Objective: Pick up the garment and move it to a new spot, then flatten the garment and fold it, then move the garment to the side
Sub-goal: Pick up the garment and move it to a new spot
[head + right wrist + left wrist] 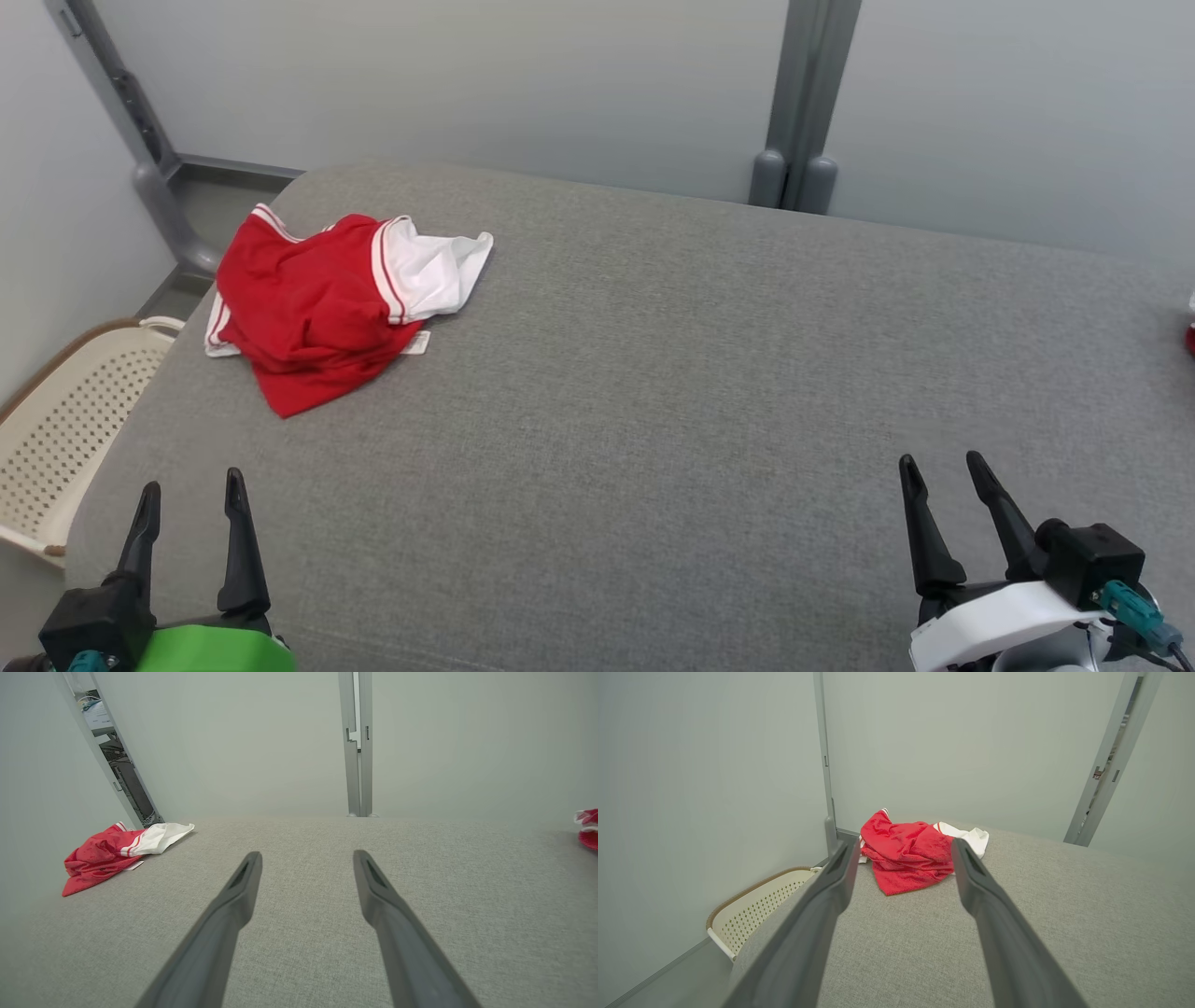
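The left gripper hovers over the near left edge of the tabletop. Its two fingers are spread wide with nothing between them. The right gripper hangs at the near right edge in the same way, fingers apart and empty. Neither touches cloth.

Straight ahead along the left gripper's fingers lies the garment. It is red with white trim and has a white part turned out. It sits bunched in a crumpled heap near the far left corner of the tabletop, well apart from the left gripper and farther from the right one. A small white label pokes out at its near edge. The folds overlap, so which part is which cannot be told.

Past the left edge, lower down, stands a cream perforated basket. At the far right edge a bit of something red and white shows, too cropped to identify.

On this evidence the task looks to be at its very start. The garment lies unlifted, and none of it is flattened or folded. Every step appears to remain: grasping the heap, carrying it to a new spot, spreading it flat, folding it, and moving it aside. The wide bare middle of the tabletop seems a likely new spot. The left gripper looks better placed for the first reach.
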Robot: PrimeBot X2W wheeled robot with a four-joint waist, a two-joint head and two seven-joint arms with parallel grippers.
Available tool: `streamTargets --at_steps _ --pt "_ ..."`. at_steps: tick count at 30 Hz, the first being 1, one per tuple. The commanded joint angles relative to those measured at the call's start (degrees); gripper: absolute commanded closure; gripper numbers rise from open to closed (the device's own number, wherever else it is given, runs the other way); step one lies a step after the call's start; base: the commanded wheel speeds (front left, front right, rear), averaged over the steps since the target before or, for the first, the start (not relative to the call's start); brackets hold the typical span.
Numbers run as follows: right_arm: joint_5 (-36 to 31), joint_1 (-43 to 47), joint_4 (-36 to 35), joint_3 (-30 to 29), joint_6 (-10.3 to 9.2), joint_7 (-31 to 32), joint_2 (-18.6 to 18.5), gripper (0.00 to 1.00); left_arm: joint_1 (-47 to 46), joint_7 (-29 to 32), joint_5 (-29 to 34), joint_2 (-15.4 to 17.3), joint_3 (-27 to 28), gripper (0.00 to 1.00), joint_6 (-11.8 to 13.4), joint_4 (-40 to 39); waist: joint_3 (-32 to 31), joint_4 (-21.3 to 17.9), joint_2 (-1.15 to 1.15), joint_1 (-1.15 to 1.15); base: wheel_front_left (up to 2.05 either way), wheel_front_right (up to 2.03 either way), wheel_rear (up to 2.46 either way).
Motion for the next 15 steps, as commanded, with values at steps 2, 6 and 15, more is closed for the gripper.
streamTargets --at_steps 2,6,15 --pt "0.5 0.4 0.3 0.0 -0.11 -0.3 0.1 0.0 0.9 0.2 -0.1 0.4 0.0 0.0 0.4 -0.5 0.0 4.6 0.0 0.0 0.0 0.0 0.0" --pt "0.6 0.2 0.6 0.1 -0.1 -0.4 0.3 0.0 1.1 0.4 -0.3 0.9 0.3 0.0 0.5 -0.7 0.0 7.5 0.0 0.0 0.0 0.0 0.0" --pt "0.3 -1.3 1.0 1.3 -0.11 -0.7 0.2 0.0 2.5 -0.6 -1.2 1.0 1.4 0.0 1.3 -1.4 0.9 11.3 0.0 0.0 0.0 0.0 0.0"
